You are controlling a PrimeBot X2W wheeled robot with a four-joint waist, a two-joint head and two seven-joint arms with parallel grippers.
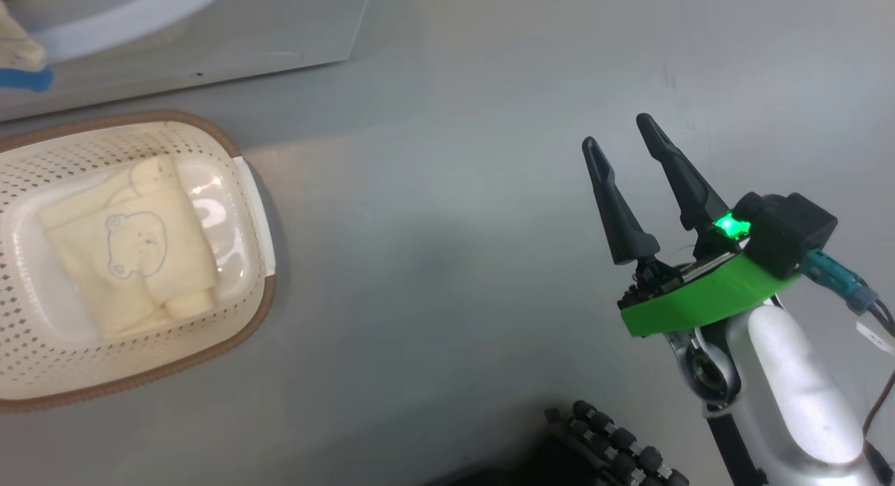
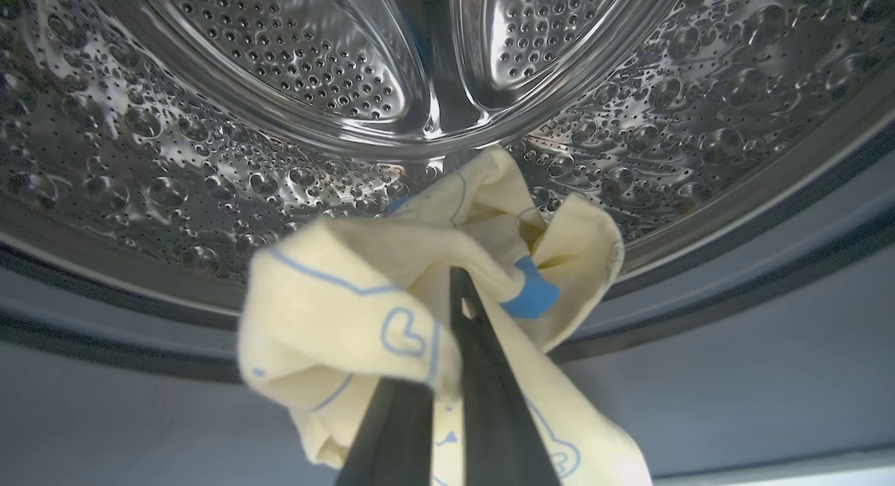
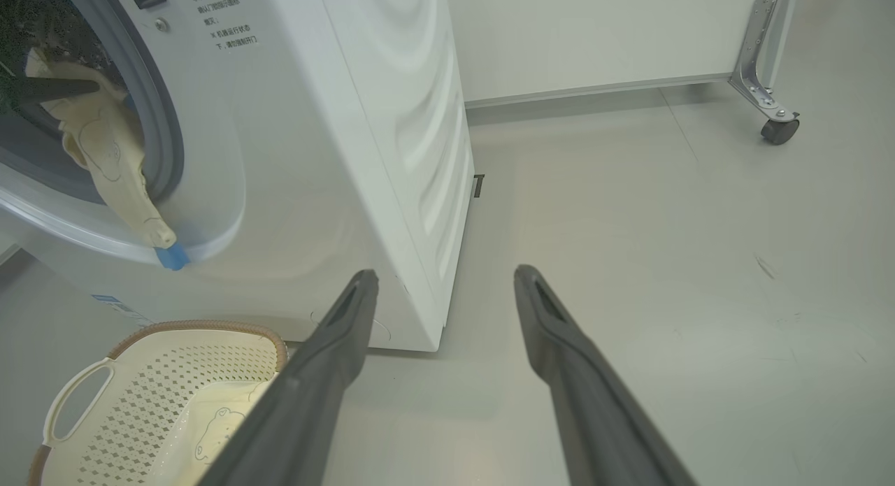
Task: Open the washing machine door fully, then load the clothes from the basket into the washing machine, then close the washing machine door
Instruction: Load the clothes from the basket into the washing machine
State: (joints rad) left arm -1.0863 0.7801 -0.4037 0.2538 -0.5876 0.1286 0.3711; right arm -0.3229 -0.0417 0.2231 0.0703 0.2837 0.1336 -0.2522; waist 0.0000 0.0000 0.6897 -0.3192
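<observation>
Item 1: my left gripper [image 2: 439,311], jaws clamped on a cream garment [image 2: 335,290] at the mouth of the washing machine [image 3: 314,157] drum [image 2: 210,157].
Item 2: my right gripper [image 1: 617,131], jaws wide apart and empty, over the floor [image 1: 454,262].
Item 3: basket [image 1: 245,332], one bear-print garment [image 1: 133,241] inside.

Soft, even, kinda cool light everywhere. Shiny basket [image 1: 224,311] bottom kicks white glare at the head cam and drops a soft shadow on the floor [image 1: 447,297] to its right. Steel drum [image 2: 175,178] is all sparkly reflections, and the fingers [image 2: 496,402] right up close go mushy. Washer [image 3: 391,157] edges bow in the right wrist view.
</observation>
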